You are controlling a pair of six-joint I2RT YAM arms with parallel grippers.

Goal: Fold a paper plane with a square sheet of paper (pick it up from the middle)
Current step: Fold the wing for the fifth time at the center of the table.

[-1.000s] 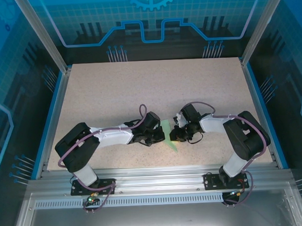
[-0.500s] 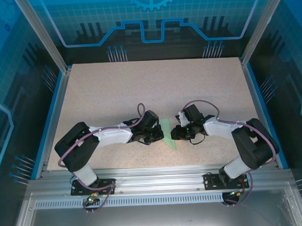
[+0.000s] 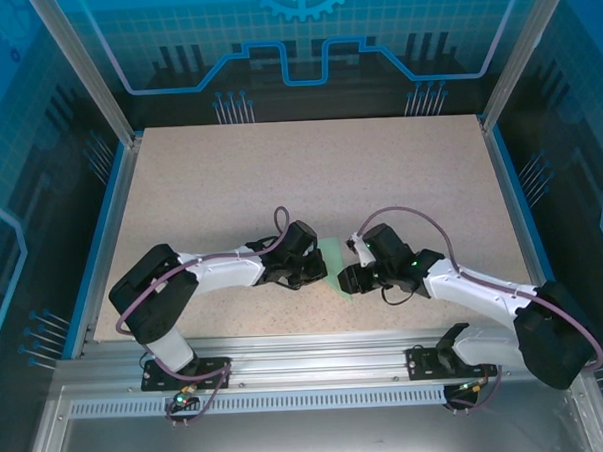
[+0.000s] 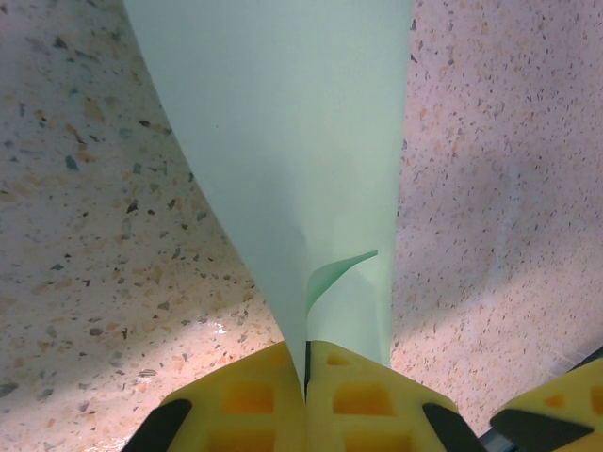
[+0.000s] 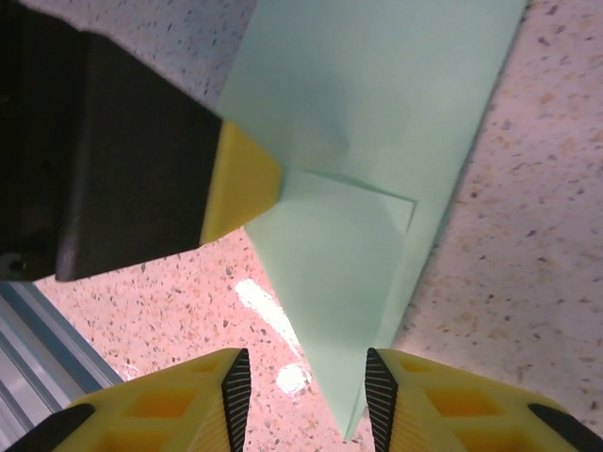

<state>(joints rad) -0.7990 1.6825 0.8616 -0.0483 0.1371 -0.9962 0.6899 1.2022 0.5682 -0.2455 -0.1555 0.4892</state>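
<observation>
paper plane [image 4: 283, 122]: sitting part-folded at near-centre of worktop [image 3: 309, 176], between the 2 arms | left end effector [image 4: 304, 377]: clenching its folded edge, likely anchoring the crease | right end effector [image 5: 301, 386]: standing parted, straddling the pointed tip, grasping nothing

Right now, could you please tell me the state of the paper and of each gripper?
paper plane: partly folded, narrowing to a point, one small flap loose, pinched at one edge.
left gripper: shut on the paper plane.
right gripper: open, with the plane's pointed tip in the gap, not gripped.
</observation>
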